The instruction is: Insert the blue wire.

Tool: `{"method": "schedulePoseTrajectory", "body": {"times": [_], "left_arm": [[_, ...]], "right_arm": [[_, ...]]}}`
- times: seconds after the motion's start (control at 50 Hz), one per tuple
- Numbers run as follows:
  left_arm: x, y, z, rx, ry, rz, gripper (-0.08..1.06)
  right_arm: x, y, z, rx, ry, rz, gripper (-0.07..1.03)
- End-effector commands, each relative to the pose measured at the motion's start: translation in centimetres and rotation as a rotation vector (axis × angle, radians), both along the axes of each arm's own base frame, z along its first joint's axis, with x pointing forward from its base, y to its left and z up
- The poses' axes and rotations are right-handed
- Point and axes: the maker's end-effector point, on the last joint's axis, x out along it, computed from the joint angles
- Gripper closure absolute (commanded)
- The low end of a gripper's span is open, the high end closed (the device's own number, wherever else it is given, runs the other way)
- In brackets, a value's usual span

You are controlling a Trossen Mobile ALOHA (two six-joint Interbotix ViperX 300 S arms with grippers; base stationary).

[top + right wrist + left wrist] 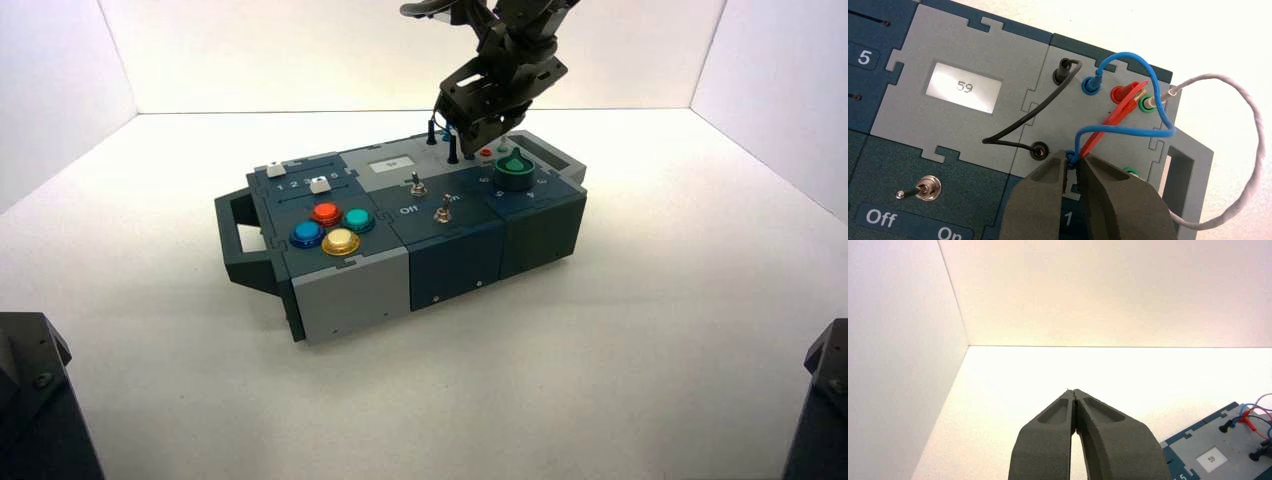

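Right now the right tool (1074, 172) is down at the back of the box (350, 285), pointing steeply downward, just behind the green knob (515, 170). Its fingers (1040, 200) are clenched on the free end of the blue wire (1128, 131); the plug itself is hidden between the pads, only a bit of blue showing at the tips. From there the wire runs across the grey panel, loops up and back, and ends in a blue plug (1091, 84) seated in its socket. Close by: a black lead (1020, 120) joining two black plugs, a red plug (1120, 93), a green socket (1147, 104) with the white wire (1255, 145) arcing out past the box edge. A small display (964, 87) on the neighbouring grey panel reads 59. Toggle switch (923, 189) sits above the lettering Off and On.

Farther forward on the box top, four round buttons: red (326, 212), teal (358, 219), blue (307, 234), yellow (340, 241). Two white slider caps (320, 184) behind them.

Left tool (1075, 410) is clenched on nothing, tips touching, held above the white bench (650, 330) well off from the box.
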Motion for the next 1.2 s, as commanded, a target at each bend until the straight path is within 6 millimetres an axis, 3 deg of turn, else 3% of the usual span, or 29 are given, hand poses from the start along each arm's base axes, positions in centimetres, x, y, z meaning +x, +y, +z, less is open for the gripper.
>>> {"method": "schedulePoseTrajectory", "body": {"times": [0.02, 0.12, 0.32, 1.2], "left_arm": [[0.3, 0.3, 1.1, 0.004, -0.029, 0.013, 1.01], [0.3, 0.3, 1.0, 0.004, -0.027, 0.013, 1.01], [0.3, 0.3, 1.2, 0.003, -0.032, 0.013, 1.01], [0.3, 0.3, 1.2, 0.001, -0.031, 0.013, 1.01]], "right_arm": [[-0.7, 0.0, -0.9, -0.033, 0.037, 0.011, 0.98], [-0.5, 0.0, -0.6, -0.039, 0.042, 0.009, 0.88], [-0.4, 0.0, 0.3, -0.036, 0.034, 0.007, 0.83], [0.3, 0.2, 5.8, -0.001, -0.023, -0.009, 0.80]]}}
